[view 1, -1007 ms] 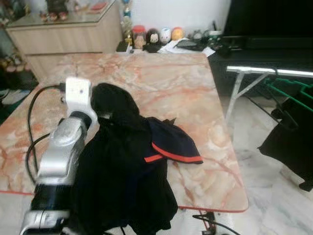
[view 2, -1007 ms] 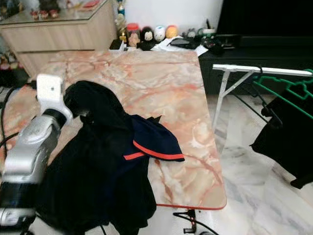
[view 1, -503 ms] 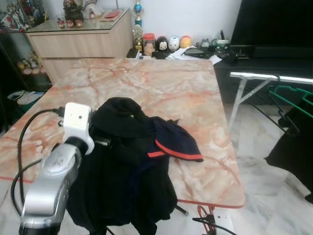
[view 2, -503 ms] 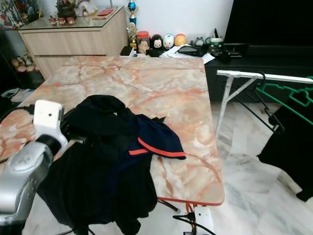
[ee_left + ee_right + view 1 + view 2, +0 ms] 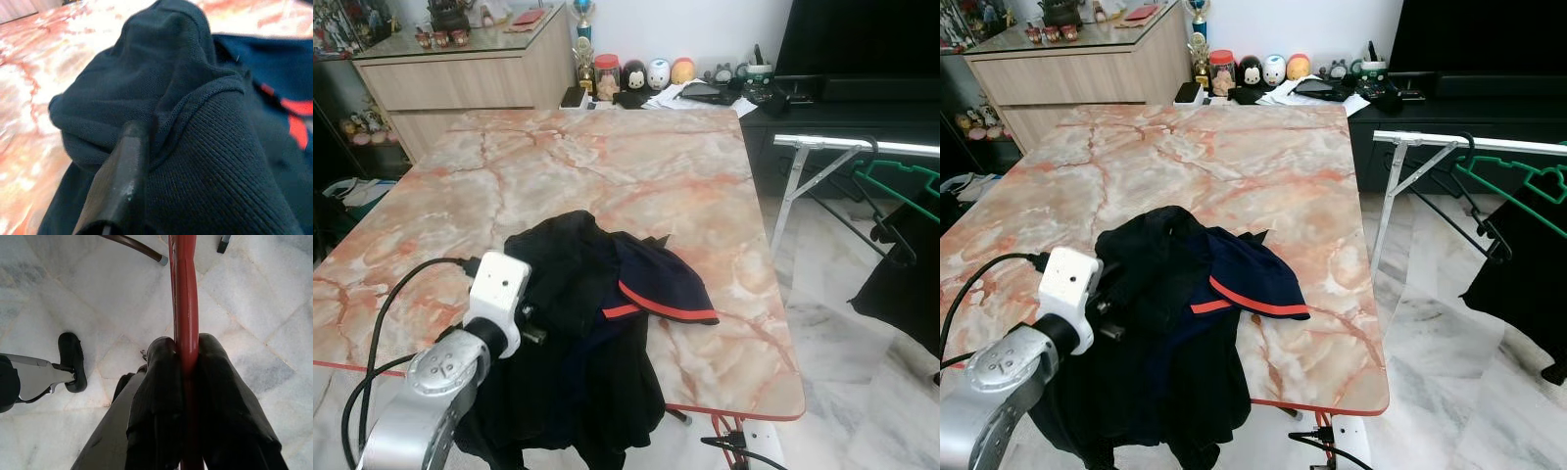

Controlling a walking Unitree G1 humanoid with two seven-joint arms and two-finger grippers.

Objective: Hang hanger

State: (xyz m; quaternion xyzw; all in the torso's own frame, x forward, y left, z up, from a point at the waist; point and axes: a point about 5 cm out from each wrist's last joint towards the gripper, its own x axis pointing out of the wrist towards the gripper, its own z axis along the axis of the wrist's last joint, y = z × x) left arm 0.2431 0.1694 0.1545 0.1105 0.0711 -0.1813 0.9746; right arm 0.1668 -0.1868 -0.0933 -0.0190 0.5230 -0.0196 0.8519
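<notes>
A black garment (image 5: 578,333) with a navy part and red trim (image 5: 666,308) lies bunched on the marble table (image 5: 607,157), hanging over its near edge. My left gripper (image 5: 146,132) is pushed into the black fabric from the garment's left side and is shut on a fold. One black finger (image 5: 122,181) shows; the other is buried in cloth. In the right wrist view, my right gripper (image 5: 186,350) hangs low over the floor, shut on a red hanger (image 5: 183,284) whose bar runs between its fingers.
A white drying rack (image 5: 842,147) stands right of the table, carrying a green hanger (image 5: 901,181) and dark clothing (image 5: 911,294). Beyond the table stand a wooden cabinet (image 5: 460,78), figurines (image 5: 636,76) and a black TV unit (image 5: 842,88). A cable (image 5: 382,343) loops by my left arm.
The head view has barely shifted. My left wrist has come lower and nearer the table's front edge, still in the black garment. The garment's far black part has come nearer that edge too, while the red-trimmed part stays in its place on the table.
</notes>
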